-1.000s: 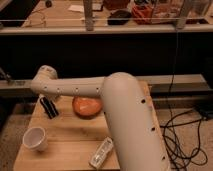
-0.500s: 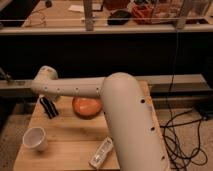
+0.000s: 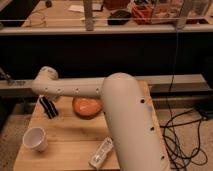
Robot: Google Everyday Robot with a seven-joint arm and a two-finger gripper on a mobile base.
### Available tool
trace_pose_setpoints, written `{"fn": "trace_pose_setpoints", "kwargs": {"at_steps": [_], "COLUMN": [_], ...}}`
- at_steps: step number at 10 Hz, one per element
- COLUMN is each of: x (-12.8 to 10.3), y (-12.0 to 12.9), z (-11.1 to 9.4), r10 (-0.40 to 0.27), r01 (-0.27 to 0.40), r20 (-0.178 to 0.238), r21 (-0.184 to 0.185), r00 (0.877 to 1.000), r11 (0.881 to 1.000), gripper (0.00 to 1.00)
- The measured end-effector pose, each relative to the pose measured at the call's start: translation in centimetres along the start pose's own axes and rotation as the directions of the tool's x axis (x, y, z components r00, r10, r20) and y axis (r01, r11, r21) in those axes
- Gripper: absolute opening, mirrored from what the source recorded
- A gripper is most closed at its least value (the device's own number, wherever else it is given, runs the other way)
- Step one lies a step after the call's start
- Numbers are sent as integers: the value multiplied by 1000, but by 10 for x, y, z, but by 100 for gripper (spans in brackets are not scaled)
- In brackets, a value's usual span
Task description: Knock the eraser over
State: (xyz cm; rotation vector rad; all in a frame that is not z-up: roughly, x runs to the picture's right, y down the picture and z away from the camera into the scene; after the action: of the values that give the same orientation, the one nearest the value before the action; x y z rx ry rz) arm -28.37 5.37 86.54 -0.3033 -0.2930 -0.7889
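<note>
My gripper (image 3: 50, 108), black with pale stripes, hangs tilted over the back left of the wooden table (image 3: 67, 142). My white arm reaches from the lower right across the table. Its wrist bends down at the far left, and the gripper (image 3: 47, 99) hangs over the table.
A white cup (image 3: 35, 138) stands at the front left. An orange round dish (image 3: 86, 106) lies at the back middle, half behind my arm. A white oblong object (image 3: 101, 152) lies near the front edge. Black cables (image 3: 186, 131) trail on the floor to the right.
</note>
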Motion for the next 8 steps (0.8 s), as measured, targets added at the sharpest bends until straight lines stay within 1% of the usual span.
{"fn": "trace_pose_setpoints", "kwargs": {"at_steps": [8], "x": [0], "y": [-3], "z": [5], "r10": [-6], "r01": [6], "r20": [-3], "r21": [18], "r00": [1000], "r11": [1000], "gripper": [0]}}
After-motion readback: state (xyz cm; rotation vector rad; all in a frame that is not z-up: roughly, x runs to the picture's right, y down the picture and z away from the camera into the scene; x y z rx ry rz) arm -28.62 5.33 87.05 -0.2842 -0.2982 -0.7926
